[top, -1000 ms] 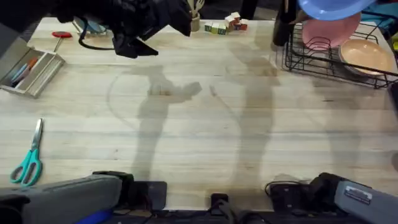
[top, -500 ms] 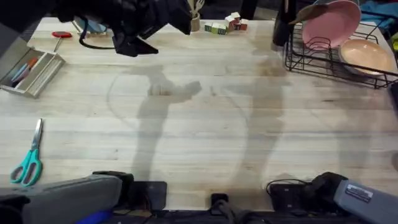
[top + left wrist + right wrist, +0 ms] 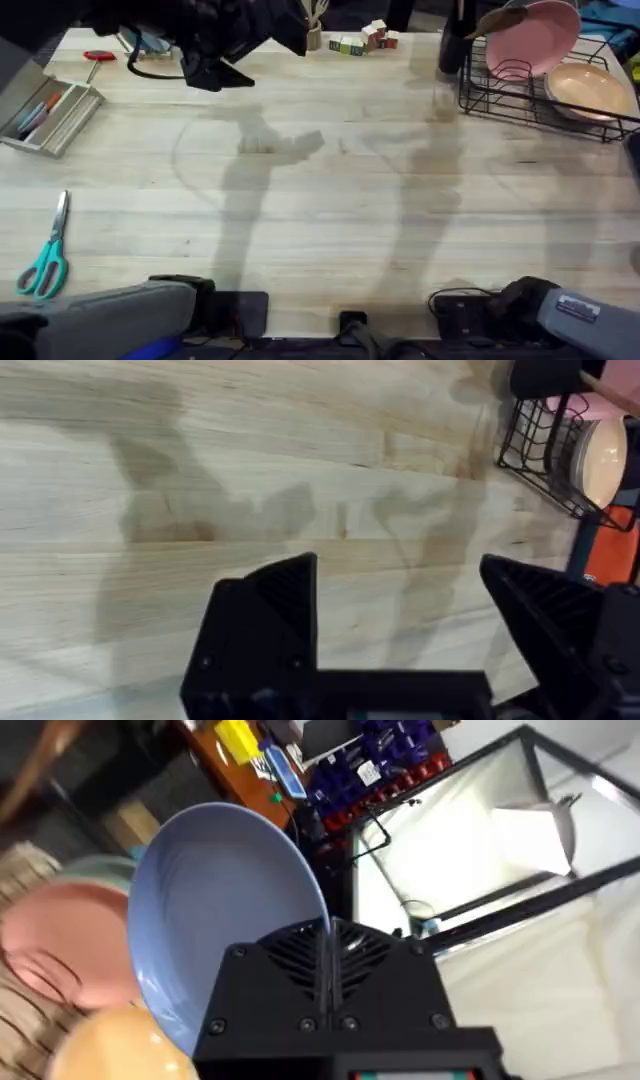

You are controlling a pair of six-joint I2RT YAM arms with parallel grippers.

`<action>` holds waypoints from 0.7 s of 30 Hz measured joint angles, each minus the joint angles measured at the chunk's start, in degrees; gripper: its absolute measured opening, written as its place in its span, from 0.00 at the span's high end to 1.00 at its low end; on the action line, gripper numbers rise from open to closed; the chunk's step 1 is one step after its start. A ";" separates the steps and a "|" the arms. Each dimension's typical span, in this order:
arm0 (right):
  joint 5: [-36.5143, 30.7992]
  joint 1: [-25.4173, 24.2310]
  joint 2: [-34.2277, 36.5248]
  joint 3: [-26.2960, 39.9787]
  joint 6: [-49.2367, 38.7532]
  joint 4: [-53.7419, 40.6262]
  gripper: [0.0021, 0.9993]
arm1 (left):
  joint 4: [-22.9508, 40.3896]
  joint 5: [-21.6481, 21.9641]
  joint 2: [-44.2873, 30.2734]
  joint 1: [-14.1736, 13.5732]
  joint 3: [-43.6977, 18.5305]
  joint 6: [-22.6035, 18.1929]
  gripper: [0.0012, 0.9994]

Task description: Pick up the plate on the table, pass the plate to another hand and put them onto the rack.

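Left gripper (image 3: 400, 575) fingers apart; right gripper (image 3: 328, 935) clamped.

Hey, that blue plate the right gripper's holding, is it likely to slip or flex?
The blue plate looks glossy, so it may be slippery where the right gripper pinches only its rim. It holds its round shape from that one edge, so it is probably rigid and fairly light. Tilted and held so narrowly, it could pivot in the grip.
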State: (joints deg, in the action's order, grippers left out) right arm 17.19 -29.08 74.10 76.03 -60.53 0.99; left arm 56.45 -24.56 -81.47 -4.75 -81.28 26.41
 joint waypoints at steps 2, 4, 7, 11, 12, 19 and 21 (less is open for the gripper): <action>-0.02 0.00 1.14 0.00 -3.73 0.00 0.97 | 0.02 0.00 0.00 0.02 0.00 -0.01 0.00; 0.00 0.02 2.83 0.00 -7.96 0.00 0.97 | 0.00 0.00 0.00 0.02 0.00 -0.01 0.00; 0.00 0.01 5.52 0.00 -13.89 0.09 0.97 | 0.01 0.00 0.00 0.02 0.00 0.01 0.00; 0.06 0.02 9.00 0.00 -20.49 1.77 0.97 | 0.02 0.02 0.00 0.02 0.00 0.01 0.00; 0.13 0.02 9.83 0.00 -21.70 2.56 0.97 | 0.02 0.00 0.00 0.02 0.00 -0.01 0.00; 1.35 0.02 15.53 0.00 -28.27 7.34 0.97 | 0.11 0.02 0.00 0.02 0.00 0.01 0.00; 2.67 0.02 16.82 0.00 -28.98 7.51 0.97 | 0.11 0.00 0.00 0.02 0.00 -0.01 0.00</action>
State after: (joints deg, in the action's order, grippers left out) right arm 19.86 -29.06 90.92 76.03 -89.51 8.51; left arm 56.55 -24.56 -81.47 -4.74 -81.28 26.39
